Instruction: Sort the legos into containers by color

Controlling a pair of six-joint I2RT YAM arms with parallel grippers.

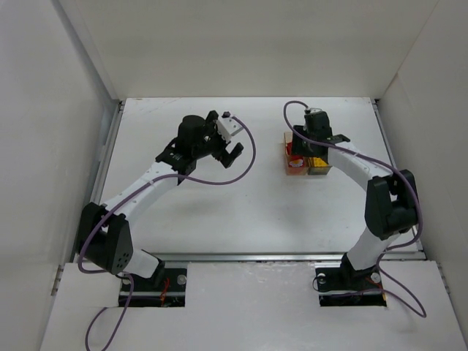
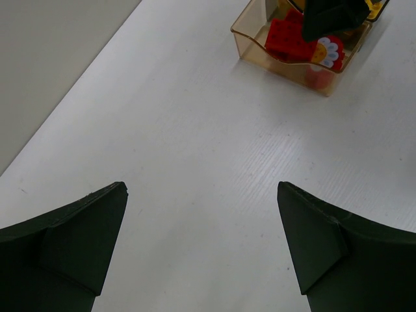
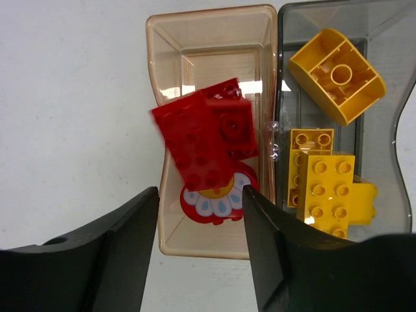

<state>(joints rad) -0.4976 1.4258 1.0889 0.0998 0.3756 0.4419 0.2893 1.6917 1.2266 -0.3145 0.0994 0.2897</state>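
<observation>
Right wrist view: the right gripper (image 3: 198, 195) fingers are parted, with nothing pinched between them. Just beyond the tips, a red brick (image 3: 205, 136) shows motion-blurred over the amber bin (image 3: 214, 65); whether it touches the bin cannot be told. It partly covers a red flower-printed piece (image 3: 214, 198) lying inside that bin. The smoky grey bin (image 3: 387, 149), joined to the amber bin's right side, holds the yellow pieces: an eight-stud brick (image 3: 325, 192) nearest, a smaller yellow brick (image 3: 311, 140) partly under it, and a curved brick (image 3: 337, 75) lying hollow side up at the far end.

Left wrist view: the left gripper (image 2: 201, 188) fingers are spread wide over bare worktop (image 2: 195, 117), holding nothing. The bins stand well beyond them.
</observation>
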